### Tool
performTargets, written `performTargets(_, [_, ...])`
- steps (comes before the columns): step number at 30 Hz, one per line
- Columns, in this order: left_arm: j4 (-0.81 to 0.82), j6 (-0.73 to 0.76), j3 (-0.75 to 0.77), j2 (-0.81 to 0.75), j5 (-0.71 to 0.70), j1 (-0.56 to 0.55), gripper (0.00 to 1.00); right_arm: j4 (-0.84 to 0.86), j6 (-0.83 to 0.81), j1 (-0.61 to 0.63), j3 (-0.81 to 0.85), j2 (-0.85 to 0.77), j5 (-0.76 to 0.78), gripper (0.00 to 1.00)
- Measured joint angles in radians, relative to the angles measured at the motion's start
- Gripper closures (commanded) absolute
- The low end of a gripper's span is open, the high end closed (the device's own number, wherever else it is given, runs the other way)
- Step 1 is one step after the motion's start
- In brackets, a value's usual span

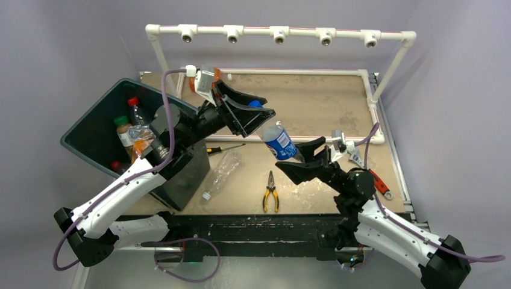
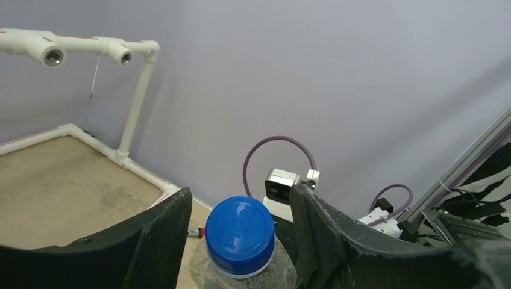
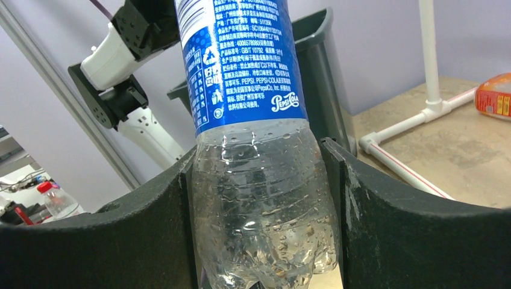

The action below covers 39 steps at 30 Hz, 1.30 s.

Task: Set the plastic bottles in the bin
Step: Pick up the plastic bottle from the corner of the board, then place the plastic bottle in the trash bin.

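Observation:
A clear Pepsi bottle (image 1: 280,143) with a blue label and blue cap hangs tilted in the air over the table's middle. My right gripper (image 1: 301,158) is shut on its base, and the right wrist view (image 3: 259,158) shows both pads pressed on the clear lower body (image 3: 259,205). My left gripper (image 1: 256,117) is open around the cap end. In the left wrist view (image 2: 241,200) the blue cap (image 2: 240,235) sits between the fingers (image 2: 163,241) with a gap on each side. The dark bin (image 1: 90,129) stands at the left and holds several bottles (image 1: 126,129).
A crushed clear bottle (image 1: 222,171), yellow-handled pliers (image 1: 270,194) and a screwdriver (image 1: 226,147) lie on the table. A red-handled wrench (image 1: 378,182) lies at the right. A white pipe frame (image 1: 277,31) edges the back. An orange bottle (image 3: 495,93) lies by the pipe.

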Motion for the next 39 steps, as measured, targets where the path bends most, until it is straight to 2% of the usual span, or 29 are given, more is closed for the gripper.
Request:
performTargets(4, [0.003, -0.016, 0.000, 0.005, 0.014, 0.000, 0.79, 0.000, 0.000, 0.001, 0.000, -0.009, 0.002, 0.64])
performTargets(7, [0.024, -0.019, 0.000, 0.005, 0.019, 0.001, 1.00, 0.001, 0.001, 0.002, 0.000, -0.009, 0.003, 0.59])
performTargets(8, [0.026, -0.019, 0.000, 0.006, 0.019, 0.000, 1.00, 0.001, 0.001, 0.002, 0.000, -0.010, 0.002, 0.53])
performTargets(11, [0.028, -0.020, 0.000, 0.006, 0.021, 0.000, 1.00, -0.006, 0.003, 0.002, 0.000, -0.018, 0.001, 0.18])
performTargets(13, [0.019, -0.018, 0.002, 0.006, 0.018, 0.000, 1.00, -0.018, 0.006, 0.002, 0.000, -0.023, 0.000, 0.02])
performTargets(18, [-0.121, 0.048, 0.084, 0.006, -0.044, -0.001, 1.00, -0.148, -0.011, 0.003, 0.050, -0.061, -0.001, 0.01])
performTargets(23, [-0.346, 0.176, 0.324, 0.006, -0.197, -0.006, 1.00, -0.357, -0.083, 0.003, 0.177, -0.117, 0.004, 0.01])
performTargets(27, [-0.496, 0.318, 0.566, 0.018, -0.389, -0.005, 1.00, -0.483, -0.143, 0.003, 0.241, -0.167, 0.004, 0.01])
performTargets(33, [-0.652, 0.500, 0.789, 0.083, -0.677, -0.005, 1.00, -0.619, -0.195, 0.003, 0.251, -0.217, 0.012, 0.01])
performTargets(36, [-0.711, 0.598, 0.855, 0.153, -0.848, -0.005, 1.00, -0.672, -0.207, 0.003, 0.251, -0.231, 0.024, 0.01])
performTargets(39, [-0.743, 0.676, 0.858, 0.196, -0.974, -0.005, 1.00, -0.703, -0.217, 0.003, 0.250, -0.256, 0.038, 0.01])
